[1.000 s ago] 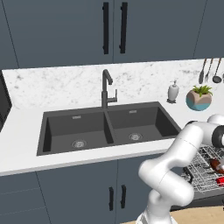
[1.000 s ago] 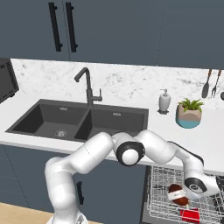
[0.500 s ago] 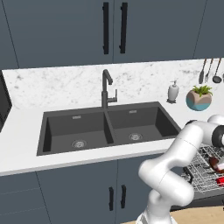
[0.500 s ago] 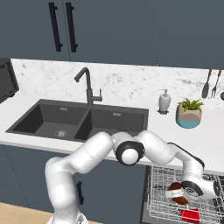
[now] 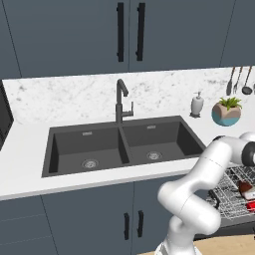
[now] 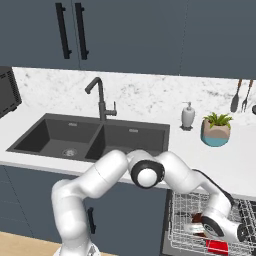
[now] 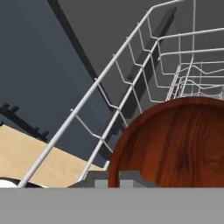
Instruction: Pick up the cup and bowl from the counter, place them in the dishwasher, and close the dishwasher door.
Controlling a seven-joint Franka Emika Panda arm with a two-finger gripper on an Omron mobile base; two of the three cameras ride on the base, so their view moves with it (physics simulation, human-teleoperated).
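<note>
A brown wooden bowl [image 7: 175, 144] sits inside the dishwasher's pulled-out grey wire rack [image 7: 109, 83], and my gripper [image 7: 113, 177] is shut on its near rim. In the right base view the arm bends down from the counter [image 6: 235, 160] into the rack [image 6: 182, 220], with the gripper [image 6: 205, 226] low beside the bowl [image 6: 197, 219]. A red thing that looks like the cup [image 6: 216, 246] lies in the rack just in front of the hand. From the left, the bowl [image 5: 245, 187] and the red cup [image 5: 250, 205] show in the rack [image 5: 229, 191]. The dishwasher door is hidden below the rack.
A dark double sink [image 5: 119, 144] with a black tap [image 5: 121, 99] is set into the counter [image 5: 25, 169]. A soap dispenser [image 5: 197, 104] and a potted plant [image 5: 225, 110] stand at the back right. Utensils [image 5: 239, 82] hang on the wall. Blue-grey cupboards [image 5: 132, 224] run below.
The hand has sunk a little deeper into the rack with the bowl still held. The sink, counter and cameras have not moved.
</note>
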